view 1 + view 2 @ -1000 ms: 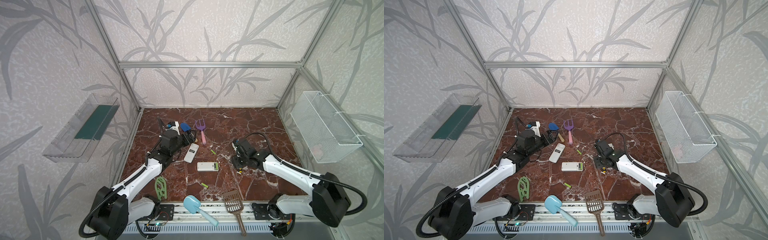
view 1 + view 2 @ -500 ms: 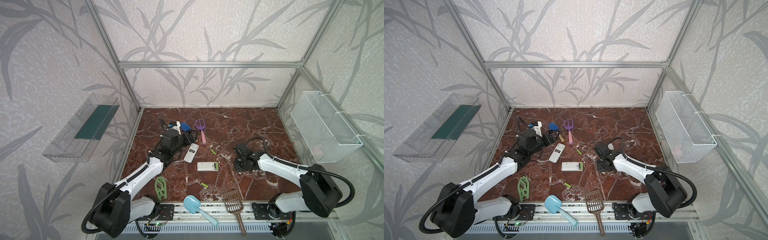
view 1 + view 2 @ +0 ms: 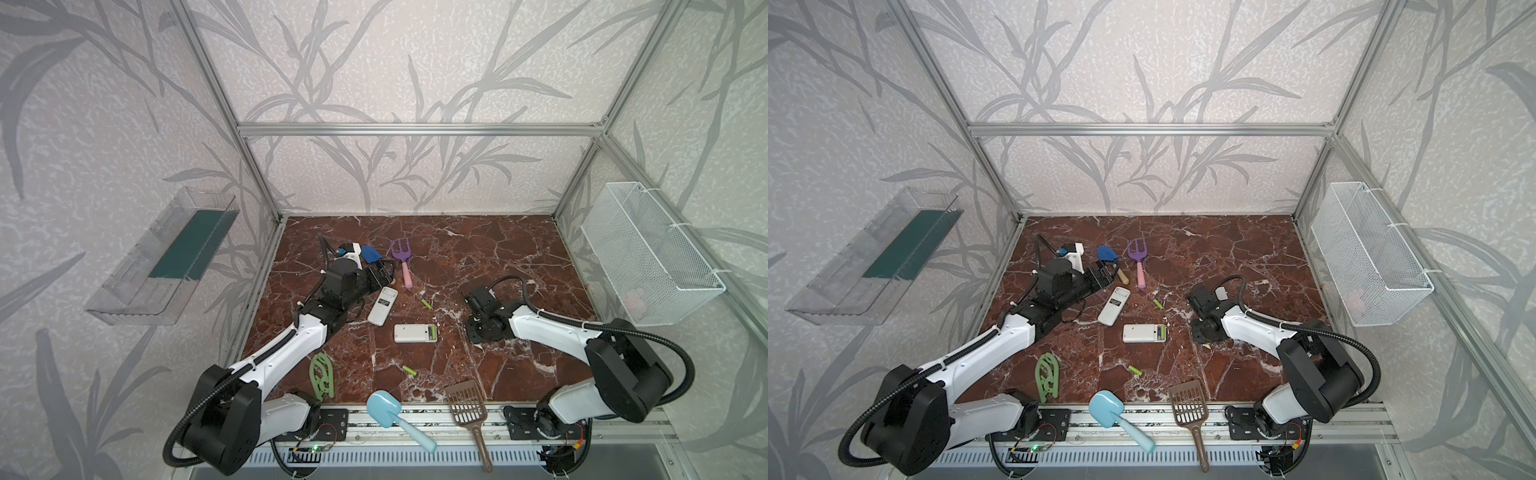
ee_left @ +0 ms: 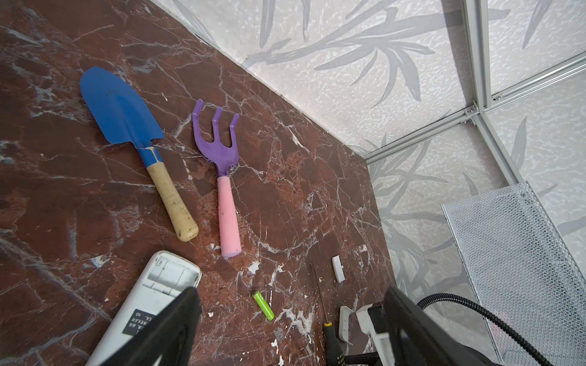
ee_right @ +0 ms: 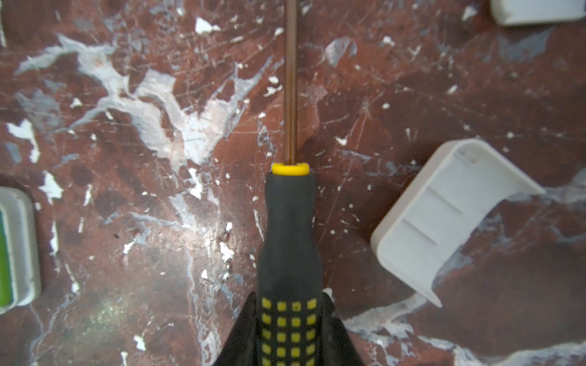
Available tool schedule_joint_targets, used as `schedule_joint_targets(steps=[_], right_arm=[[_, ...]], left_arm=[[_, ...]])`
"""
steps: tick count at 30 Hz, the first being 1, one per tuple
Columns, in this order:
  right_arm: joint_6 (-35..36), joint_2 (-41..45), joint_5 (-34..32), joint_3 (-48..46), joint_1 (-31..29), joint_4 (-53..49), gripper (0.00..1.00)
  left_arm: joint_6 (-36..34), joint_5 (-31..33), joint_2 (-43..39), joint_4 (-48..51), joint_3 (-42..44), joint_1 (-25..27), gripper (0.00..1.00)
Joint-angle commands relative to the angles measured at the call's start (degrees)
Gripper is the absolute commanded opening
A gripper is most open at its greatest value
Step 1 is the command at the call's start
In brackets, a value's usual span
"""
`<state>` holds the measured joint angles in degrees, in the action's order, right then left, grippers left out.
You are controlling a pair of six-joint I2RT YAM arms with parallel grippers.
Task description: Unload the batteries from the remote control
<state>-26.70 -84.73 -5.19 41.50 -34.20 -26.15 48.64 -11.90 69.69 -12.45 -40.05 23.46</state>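
Observation:
A white remote control (image 3: pixel 411 333) lies face down mid-floor with lime-green batteries (image 3: pixel 432 331) in its open bay. A longer white remote (image 3: pixel 382 306) lies beside it, its bay (image 4: pixel 172 272) empty. Loose batteries rest on the floor (image 3: pixel 426 304) (image 3: pixel 409 370) (image 4: pixel 263 305). My left gripper (image 3: pixel 380 274) hovers open over the long remote's far end, fingers (image 4: pixel 171 329) wide apart with nothing between them. To the right of the remotes, my right gripper (image 5: pixel 288 320) points down at the floor, shut on the black-and-yellow handle of a screwdriver (image 5: pixel 290 237).
A white battery cover (image 5: pixel 444 215) lies beside the screwdriver. A blue trowel (image 4: pixel 123 117) and purple rake (image 4: pixel 218 152) lie at the back. A green trivet (image 3: pixel 322 374), blue scoop (image 3: pixel 386 409) and brown litter scoop (image 3: pixel 465 405) lie near the front rail. A wire basket (image 3: pixel 648 253) hangs on the right wall.
My right gripper has dropped to the floor, turned downward and closed round the screwdriver handle. The left arm has shifted slightly and stays open.

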Motion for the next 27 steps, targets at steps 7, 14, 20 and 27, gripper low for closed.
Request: schedule_joint_targets(steps=[7,14,20,27], right_arm=[[7.4,10.5,5.3,-1.9,-1.3,5.7,0.03],[16.8,17.0,7.0,1.7,-5.6,8.1,0.02],[22.2,14.9,4.6,6.7,-10.9,7.6,0.02],[25.2,12.8,-0.5,9.6,-14.5,7.6,0.01]], left_arm=[[1.3,-1.4,1.1,-1.2,-1.9,-0.2,0.90],[4.2,-2.7,3.5,-4.3,-2.2,2.5,0.89],[7.2,-3.1,7.6,-12.4,-2.8,6.7,0.87],[10.6,-3.3,10.4,-14.6,-4.1,8.1,0.81]])
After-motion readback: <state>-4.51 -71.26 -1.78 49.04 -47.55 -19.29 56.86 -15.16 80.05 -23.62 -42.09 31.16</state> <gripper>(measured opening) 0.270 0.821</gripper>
